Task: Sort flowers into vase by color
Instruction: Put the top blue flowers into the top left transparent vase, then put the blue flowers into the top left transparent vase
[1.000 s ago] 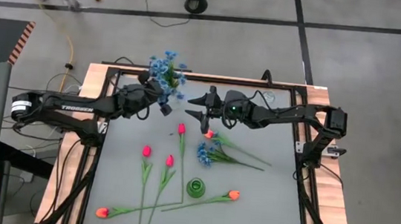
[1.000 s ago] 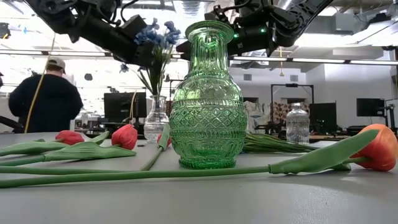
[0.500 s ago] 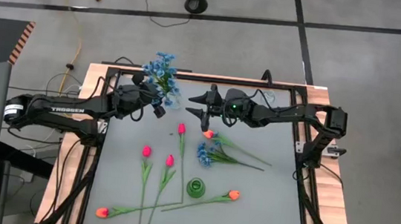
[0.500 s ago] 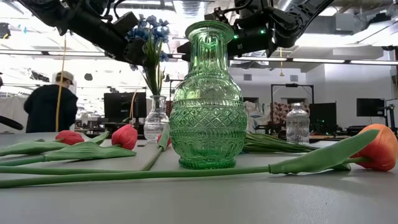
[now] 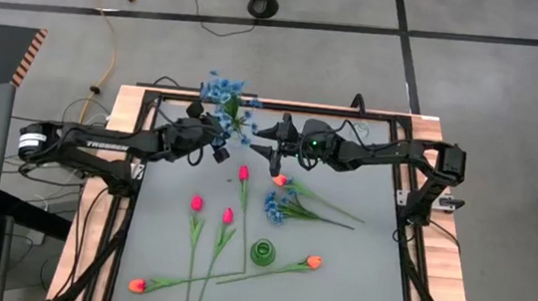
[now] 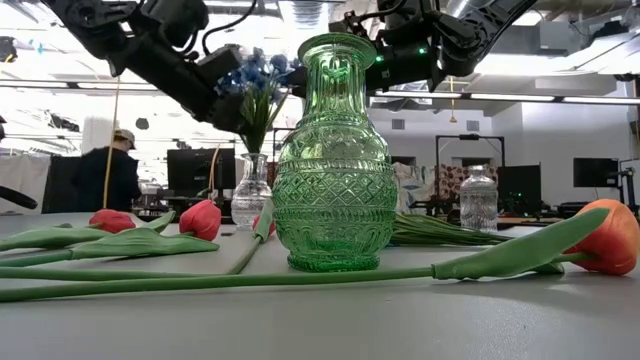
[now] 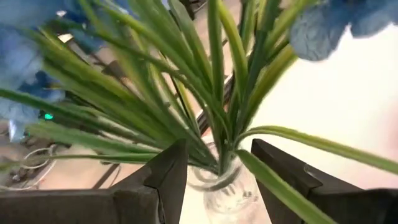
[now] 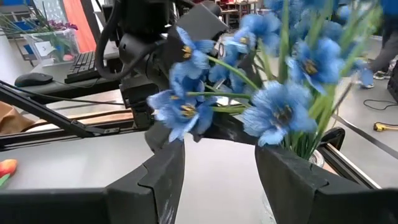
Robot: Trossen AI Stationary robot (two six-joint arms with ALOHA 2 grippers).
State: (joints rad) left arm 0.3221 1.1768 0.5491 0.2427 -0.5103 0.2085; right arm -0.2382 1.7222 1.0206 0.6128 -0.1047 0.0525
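A bunch of blue flowers [image 5: 226, 96] stands in a clear vase [image 6: 251, 196] at the table's far side, its green stems [image 7: 217, 134] in the vase's mouth. My left gripper [image 7: 217, 158] is open, one finger on either side of the stems just above the mouth, touching nothing. My right gripper [image 5: 261, 150] is open and level, facing the blossoms [image 8: 273, 112] from the table's right. A second blue bunch [image 5: 276, 206], pink-red tulips [image 5: 227, 215] and orange tulips [image 5: 313, 261] lie flat on the table. A green vase [image 5: 263, 253] stands near the front.
The green vase [image 6: 335, 160] fills the middle of the low view, with tulip stems lying around its foot. A clear bottle [image 6: 478, 200] shows farther back at the right. A person [image 6: 105, 175] stands in the room beyond. Black frame rails [image 5: 254, 101] edge the table.
My left gripper has swung a little toward the table's left edge and back, and has sunk slightly. The blue bunch leaned left with it, then came back upright and now sits lower in the clear vase.
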